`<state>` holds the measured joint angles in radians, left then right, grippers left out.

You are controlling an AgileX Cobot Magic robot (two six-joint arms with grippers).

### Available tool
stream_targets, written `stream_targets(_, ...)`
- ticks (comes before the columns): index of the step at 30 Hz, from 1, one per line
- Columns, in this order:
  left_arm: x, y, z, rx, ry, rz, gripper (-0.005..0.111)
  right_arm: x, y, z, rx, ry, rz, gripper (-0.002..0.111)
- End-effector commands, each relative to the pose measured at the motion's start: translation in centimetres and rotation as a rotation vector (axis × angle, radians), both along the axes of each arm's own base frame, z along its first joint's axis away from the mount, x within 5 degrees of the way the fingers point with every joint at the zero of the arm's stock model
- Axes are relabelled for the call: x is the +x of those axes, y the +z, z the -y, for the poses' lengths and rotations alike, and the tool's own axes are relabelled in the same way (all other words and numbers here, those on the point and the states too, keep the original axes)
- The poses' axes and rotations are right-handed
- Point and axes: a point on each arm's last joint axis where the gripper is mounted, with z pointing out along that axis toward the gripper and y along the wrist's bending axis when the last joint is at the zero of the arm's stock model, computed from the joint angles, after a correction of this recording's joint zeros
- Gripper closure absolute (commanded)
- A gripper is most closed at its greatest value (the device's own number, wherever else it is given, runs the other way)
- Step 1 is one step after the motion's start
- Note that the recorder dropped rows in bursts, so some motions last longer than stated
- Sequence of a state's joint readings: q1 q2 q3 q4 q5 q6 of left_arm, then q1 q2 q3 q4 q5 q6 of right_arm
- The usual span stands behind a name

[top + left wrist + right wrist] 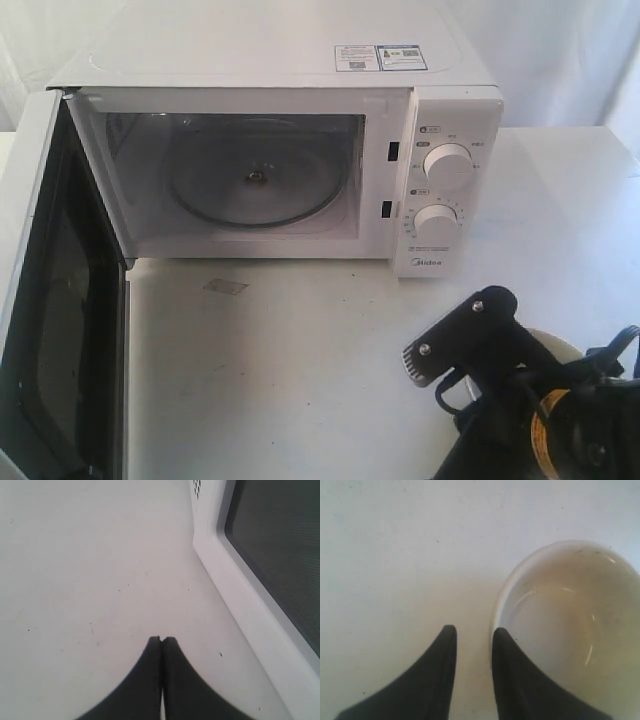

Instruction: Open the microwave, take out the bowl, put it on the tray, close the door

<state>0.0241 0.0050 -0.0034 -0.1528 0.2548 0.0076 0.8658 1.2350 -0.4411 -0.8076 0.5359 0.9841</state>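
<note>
One bowl [570, 625], small, round, glossy cream-white and plain, sits upright and empty on the tabletop [300, 380]. It is in front of the microwave [270, 50], toward the dial side, and partly hidden by the right arm [560, 420]. Right end effector [474, 634] is released, its jaws apart with bare tabletop between them and one finger at the bowl's rim. Left end effector [161, 640] is clenched on nothing, near the door [60, 300], which stands wide open. A glass turntable [255, 180] lies in the cavity.
</note>
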Motion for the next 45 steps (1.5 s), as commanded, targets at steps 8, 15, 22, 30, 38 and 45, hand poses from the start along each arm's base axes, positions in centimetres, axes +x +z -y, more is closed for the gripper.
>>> stream_targets(8, 0.0, -0.1, 0.1, -0.011, -0.005, 0.001, 0.107, -0.2, 5.4, 1.0, 0.129, -0.130, 0.108, 0.098)
stream_targets(15, 0.0, -0.1, 0.1, -0.011, -0.005, 0.001, 0.107, -1.6, 7.8, 2.7, 0.234, -0.140, 0.176, 0.108)
stream_targets(22, 0.0, -0.1, 0.1, -0.011, -0.005, 0.001, 0.107, -3.2, 10.4, 4.6, 0.308, -0.053, 0.311, 0.108)
stream_targets(30, 0.0, -0.1, 0.1, -0.011, -0.005, 0.001, 0.107, -5.3, 13.5, 6.4, 0.449, 0.084, 0.536, 0.108)
stream_targets(38, 0.0, -0.1, 0.1, -0.011, -0.005, 0.001, 0.107, -6.0, 14.4, 7.4, 0.470, 0.102, 0.625, 0.108)
stream_targets(45, 0.0, -0.1, 0.1, -0.011, -0.005, 0.001, 0.107, -6.0, 14.4, 7.4, 0.472, 0.102, 0.624, 0.108)
